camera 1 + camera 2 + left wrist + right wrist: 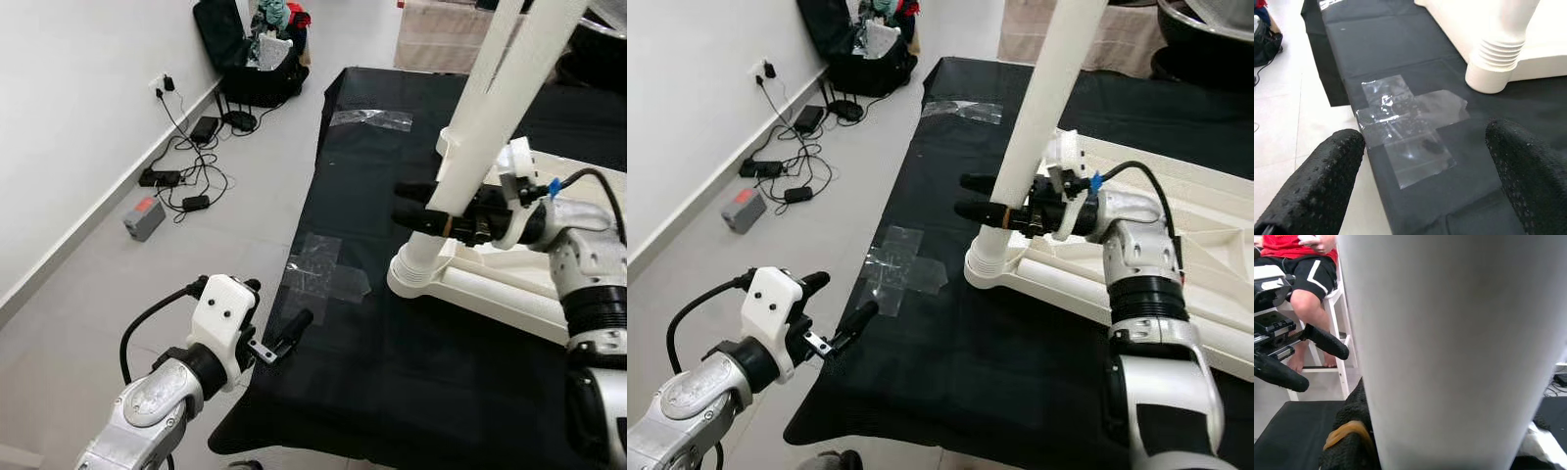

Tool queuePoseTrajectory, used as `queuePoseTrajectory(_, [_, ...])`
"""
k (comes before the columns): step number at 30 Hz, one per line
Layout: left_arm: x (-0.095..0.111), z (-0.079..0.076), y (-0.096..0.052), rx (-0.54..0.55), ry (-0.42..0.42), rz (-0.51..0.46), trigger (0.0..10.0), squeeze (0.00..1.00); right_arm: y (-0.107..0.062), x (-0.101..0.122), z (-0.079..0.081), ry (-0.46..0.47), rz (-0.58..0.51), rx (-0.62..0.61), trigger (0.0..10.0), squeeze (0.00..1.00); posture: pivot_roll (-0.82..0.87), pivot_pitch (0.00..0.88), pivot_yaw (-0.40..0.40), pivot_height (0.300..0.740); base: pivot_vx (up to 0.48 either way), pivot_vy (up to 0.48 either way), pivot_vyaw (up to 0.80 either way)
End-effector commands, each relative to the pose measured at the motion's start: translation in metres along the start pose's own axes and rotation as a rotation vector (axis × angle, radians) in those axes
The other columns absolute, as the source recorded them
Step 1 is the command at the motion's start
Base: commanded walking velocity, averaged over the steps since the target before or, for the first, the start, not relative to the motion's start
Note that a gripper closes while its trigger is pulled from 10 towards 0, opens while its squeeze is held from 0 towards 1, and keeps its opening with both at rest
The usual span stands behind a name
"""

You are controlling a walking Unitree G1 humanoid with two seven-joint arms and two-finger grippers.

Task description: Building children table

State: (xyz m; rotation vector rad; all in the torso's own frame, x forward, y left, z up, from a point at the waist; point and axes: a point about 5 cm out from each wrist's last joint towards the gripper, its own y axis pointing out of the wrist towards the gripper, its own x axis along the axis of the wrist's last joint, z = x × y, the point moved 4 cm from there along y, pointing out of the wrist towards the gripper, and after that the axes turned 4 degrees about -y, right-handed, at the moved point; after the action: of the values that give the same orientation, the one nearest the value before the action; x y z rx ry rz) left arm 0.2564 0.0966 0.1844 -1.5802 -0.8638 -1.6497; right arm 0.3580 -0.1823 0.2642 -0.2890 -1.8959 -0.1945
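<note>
A long white table leg [490,108] stands tilted, its ribbed foot [989,269] set in the corner of the upturned white tabletop [1215,245], which lies on a black cloth [392,372]. My right gripper [965,196] is shut on the leg low down, one finger on each side of it. In the right wrist view the leg [1449,347] is very close. My left gripper [274,305] hangs open over the cloth's front left edge, holding nothing; between its fingers [1317,181] lies a patch of clear tape [1405,127].
Cables and power adapters [186,176] trail along the left wall beside a grey and red box [143,217]. An open black bag [245,49] stands further back. A person [1308,269] sits on a white stool beyond the cloth.
</note>
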Motion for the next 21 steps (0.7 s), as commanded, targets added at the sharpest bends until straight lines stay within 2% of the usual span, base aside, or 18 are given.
queuePoseTrajectory(1, [-0.004, 0.004, 0.0, 0.012, 0.001, 0.014, 10.0, 0.0, 0.006, -0.027, 0.013, 0.092, 0.061, 0.03, 10.0, 0.0, 0.15, 0.213, 0.004, 0.74, 0.0, 0.0, 0.0])
queuePoseTrajectory(10, [-0.004, 0.004, -0.001, 0.016, 0.007, 0.012, 10.0, 0.0, 0.01, -0.039, 0.013, 0.129, 0.092, -0.009, 10.0, 0.0, 0.14, 0.205, -0.002, 0.74, 0.0, 0.0, 0.0])
queuePoseTrajectory(16, [-0.004, 0.004, -0.001, 0.021, 0.006, 0.007, 10.0, 0.0, 0.011, -0.048, 0.004, 0.153, 0.134, -0.121, 10.0, 0.0, 0.14, 0.199, -0.007, 0.74, 0.0, 0.0, 0.0])
queuePoseTrajectory(21, [-0.005, 0.006, 0.0, 0.025, 0.016, 0.007, 10.0, 0.0, 0.011, -0.051, 0.007, 0.151, 0.133, -0.141, 10.0, 0.0, 0.13, 0.193, -0.004, 0.74, 0.0, 0.0, 0.0])
